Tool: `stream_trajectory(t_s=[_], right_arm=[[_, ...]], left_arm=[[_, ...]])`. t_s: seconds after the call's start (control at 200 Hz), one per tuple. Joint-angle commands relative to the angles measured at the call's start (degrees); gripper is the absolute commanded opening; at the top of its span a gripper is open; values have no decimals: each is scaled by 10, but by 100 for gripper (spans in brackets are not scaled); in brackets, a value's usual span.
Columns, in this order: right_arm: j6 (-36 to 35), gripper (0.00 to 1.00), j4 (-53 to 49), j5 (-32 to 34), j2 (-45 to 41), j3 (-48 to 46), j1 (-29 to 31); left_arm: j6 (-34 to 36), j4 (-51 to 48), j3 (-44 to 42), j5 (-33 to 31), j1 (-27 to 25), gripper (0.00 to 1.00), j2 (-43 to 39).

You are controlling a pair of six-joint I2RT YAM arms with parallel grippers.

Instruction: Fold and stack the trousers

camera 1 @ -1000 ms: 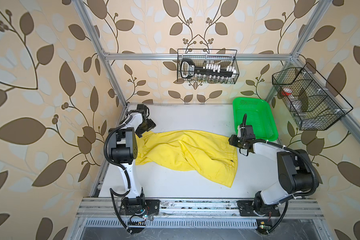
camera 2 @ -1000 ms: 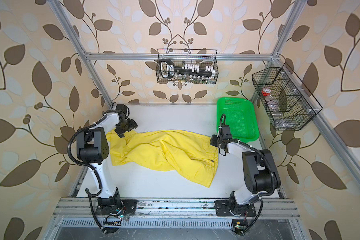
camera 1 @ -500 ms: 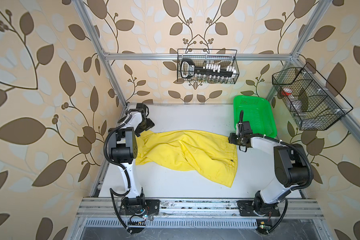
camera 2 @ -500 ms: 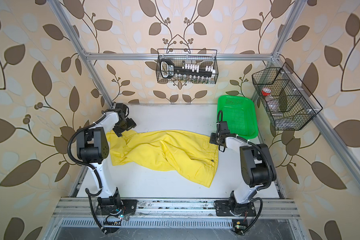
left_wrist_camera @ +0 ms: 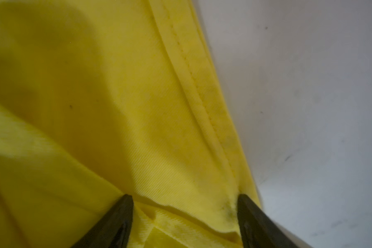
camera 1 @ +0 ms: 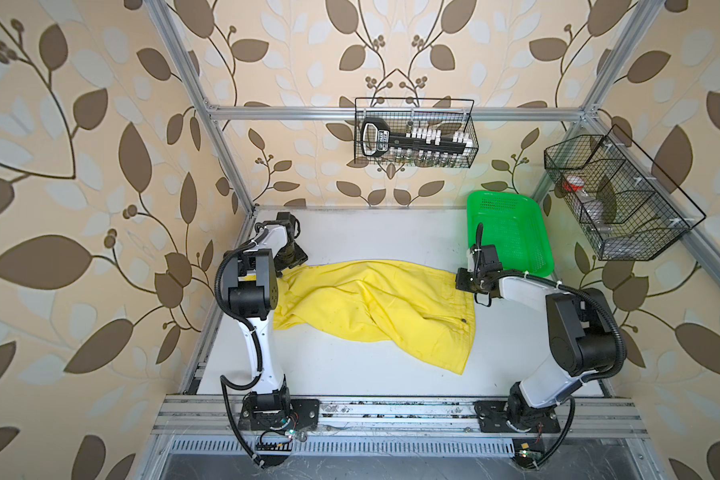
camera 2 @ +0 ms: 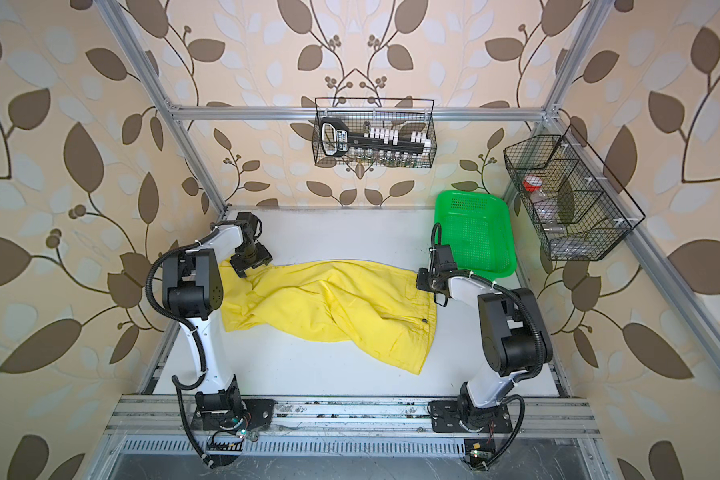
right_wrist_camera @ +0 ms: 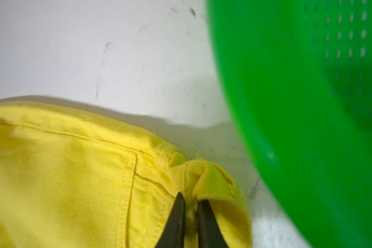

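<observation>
The yellow trousers (camera 1: 375,307) (camera 2: 333,307) lie rumpled across the white table in both top views, legs to the left and waistband to the right. My left gripper (camera 1: 292,264) (left_wrist_camera: 184,198) is down on the far leg end. It is open, and its two fingers straddle a fold of cloth (left_wrist_camera: 116,107) beside the stitched hem. My right gripper (camera 1: 462,280) (right_wrist_camera: 190,198) is shut on the far corner of the waistband (right_wrist_camera: 204,178), with bunched cloth pinched between its fingers.
A green mesh basket (camera 1: 512,237) (right_wrist_camera: 299,107) stands at the back right, close beside the right gripper. Two black wire baskets hang on the walls, one at the back (camera 1: 416,139) and one on the right (camera 1: 612,199). Bare table shows in front of the trousers.
The right gripper has come down at the waistband corner and closed on it. The left jaws have narrowed somewhat around the leg cloth. The trousers have barely shifted.
</observation>
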Motion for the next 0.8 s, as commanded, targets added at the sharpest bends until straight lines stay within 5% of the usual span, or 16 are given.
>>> stream_trajectory(t_s=[0.0, 0.375, 0.8], right_arm=[[-19, 5, 19, -9, -49, -6, 4], [-33, 4, -15, -70, -219, -5, -12], [-37, 5, -62, -130, -257, 59, -42]], left_arm=[[1, -18, 18, -12, 9, 64, 4], [21, -22, 12, 15, 16, 0, -6], [67, -53, 17, -35, 22, 0, -147]])
